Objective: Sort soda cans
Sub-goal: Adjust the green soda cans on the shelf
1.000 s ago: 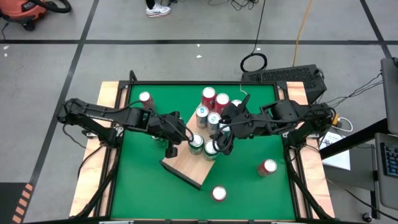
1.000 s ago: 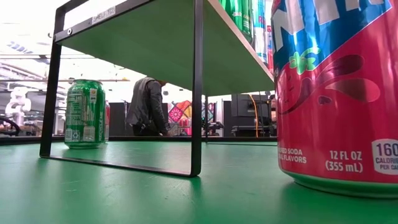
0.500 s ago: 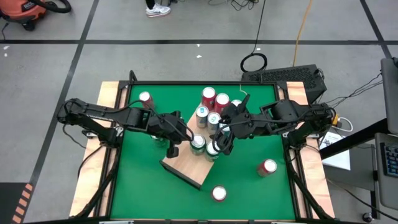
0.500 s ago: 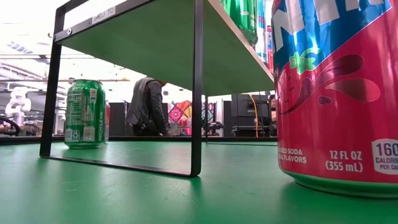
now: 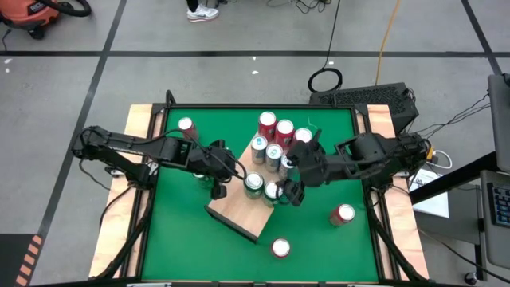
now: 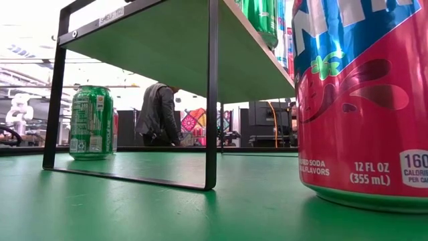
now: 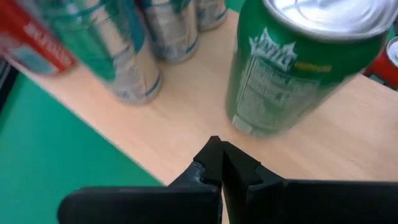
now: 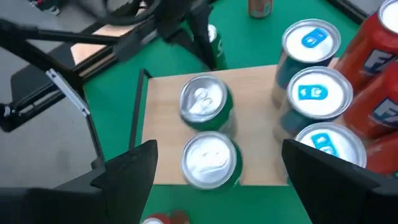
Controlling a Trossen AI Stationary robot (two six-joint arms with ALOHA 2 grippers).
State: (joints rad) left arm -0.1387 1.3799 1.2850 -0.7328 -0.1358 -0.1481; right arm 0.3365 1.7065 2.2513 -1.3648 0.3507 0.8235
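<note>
Above, my right gripper (image 5: 287, 194) hangs released, jaws wide, over two green soda cans (image 8: 207, 102) standing on the wooden board (image 5: 239, 211), one just beside the other. My left gripper (image 5: 217, 191) is clenched on nothing at the board's edge, near one green can (image 7: 292, 68). Teal cans (image 8: 311, 43) and red cans (image 5: 276, 127) cluster just beside; other red cans (image 5: 343, 214) stand apart on the green worktop (image 5: 175, 239).
</note>
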